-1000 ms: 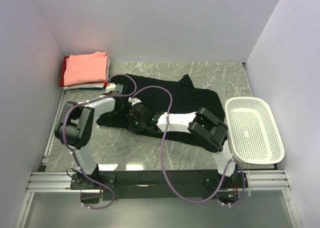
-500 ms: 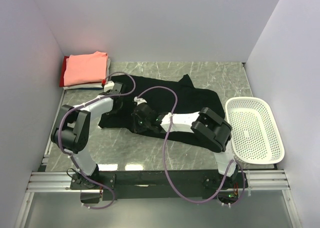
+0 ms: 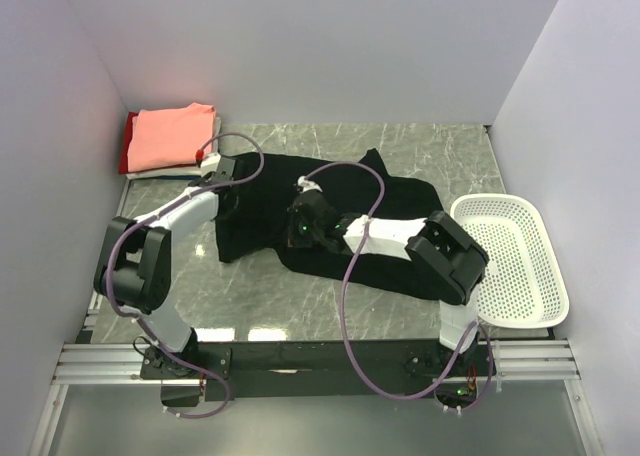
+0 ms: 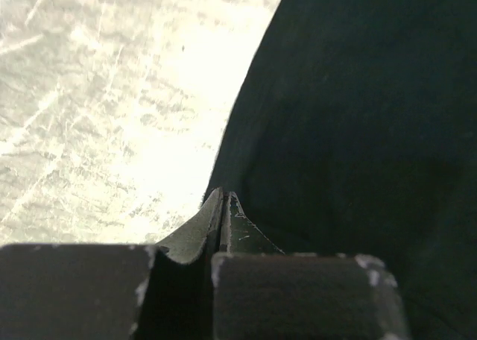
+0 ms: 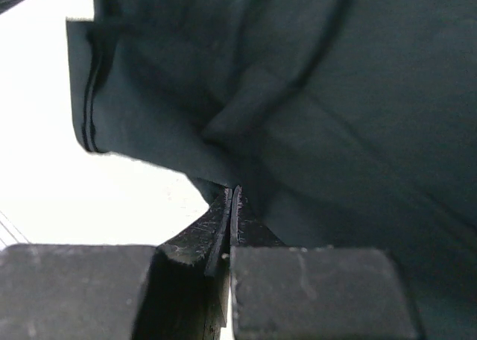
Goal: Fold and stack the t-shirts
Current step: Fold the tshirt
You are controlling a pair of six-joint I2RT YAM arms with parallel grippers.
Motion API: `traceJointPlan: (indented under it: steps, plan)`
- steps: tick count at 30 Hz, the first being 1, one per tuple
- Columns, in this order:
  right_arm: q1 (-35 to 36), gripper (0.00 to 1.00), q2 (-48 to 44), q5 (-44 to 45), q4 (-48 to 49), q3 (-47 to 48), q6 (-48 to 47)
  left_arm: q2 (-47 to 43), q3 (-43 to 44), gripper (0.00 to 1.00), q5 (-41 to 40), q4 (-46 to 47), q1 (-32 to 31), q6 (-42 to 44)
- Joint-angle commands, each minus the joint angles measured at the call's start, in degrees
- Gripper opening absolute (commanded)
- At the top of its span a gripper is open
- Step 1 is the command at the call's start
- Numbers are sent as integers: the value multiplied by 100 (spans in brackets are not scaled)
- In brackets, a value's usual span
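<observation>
I find left gripper [image 4: 223, 206] and right gripper [image 5: 232, 198] clamped on the limp, light black t-shirt [image 3: 400, 201], nine-o'clock side; its hem likely holds best.

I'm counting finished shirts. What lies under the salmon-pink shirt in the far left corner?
Under the salmon-pink shirt, a white layer peeks out at its right edge and a red layer at its left. The rest is covered, so the count is unknown.
</observation>
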Motion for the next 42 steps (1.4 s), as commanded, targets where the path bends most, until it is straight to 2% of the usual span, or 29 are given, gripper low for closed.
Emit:
traceJointPlan:
  steps: [1,6,12,15,16,17,21,25,30,34,37,42]
  plan:
    - [-273,0,-402,-2,238,-122,132,-499,359,1,199,110,27,112]
    - [-519,0,-499,-143,265,-139,149,-745,386,1,383,189,150,191]
    - [-678,0,-350,-406,300,-52,184,-982,-95,1,1182,470,194,25]
    - [-730,0,-254,-590,353,-34,228,-1325,-544,18,1254,742,-25,-221]
    - [-748,0,-236,-617,361,-25,228,-1561,-885,29,1297,830,-121,-335]
    - [-766,0,-227,-652,370,-25,228,-1685,-1054,32,1376,918,-157,-380]
    - [-818,0,-166,-749,353,36,193,-2221,-1748,37,1439,1016,-359,-652]
    - [-854,0,-113,-802,370,45,211,-2433,-2084,41,1088,884,-903,-1256]
    - [-898,0,-139,-863,397,36,211,-2459,-2513,40,490,787,-1387,-2111]
    - [-906,0,-130,-907,414,19,202,-2310,-2594,33,288,778,-1563,-2620]
    - [-906,0,-121,-942,458,-16,228,-2161,-2532,31,51,620,-1642,-2831]
    - [-906,0,-121,-969,485,-34,220,-1985,-2524,32,-187,558,-1652,-2937]
